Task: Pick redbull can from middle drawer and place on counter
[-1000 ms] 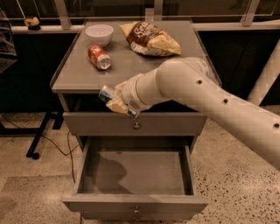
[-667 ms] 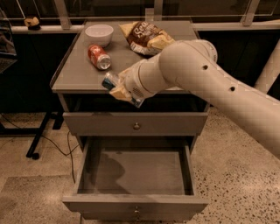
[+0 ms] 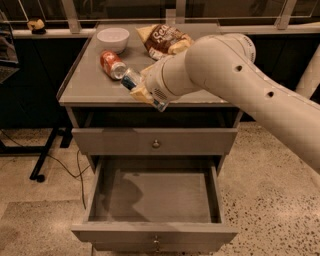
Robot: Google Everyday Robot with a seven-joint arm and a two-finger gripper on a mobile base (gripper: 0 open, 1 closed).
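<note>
Gripper (image 3: 142, 90) is clamping the redbull can (image 3: 130, 79), holding it tilted over the counter (image 3: 82, 87) front, near red soda can (image 3: 111, 63); middle drawer (image 3: 160, 197) is sitting open.

Speckled floor (image 3: 272, 197), dark glazing (image 3: 125, 10) behind, dim light

A thick cream-white robot arm (image 3: 240, 75) reaches in from the right. Its two-finger hand (image 3: 141, 91), over the front edge of the grey surface (image 3: 85, 85), grips a slim blue-and-silver redbull can (image 3: 131, 79).
</note>
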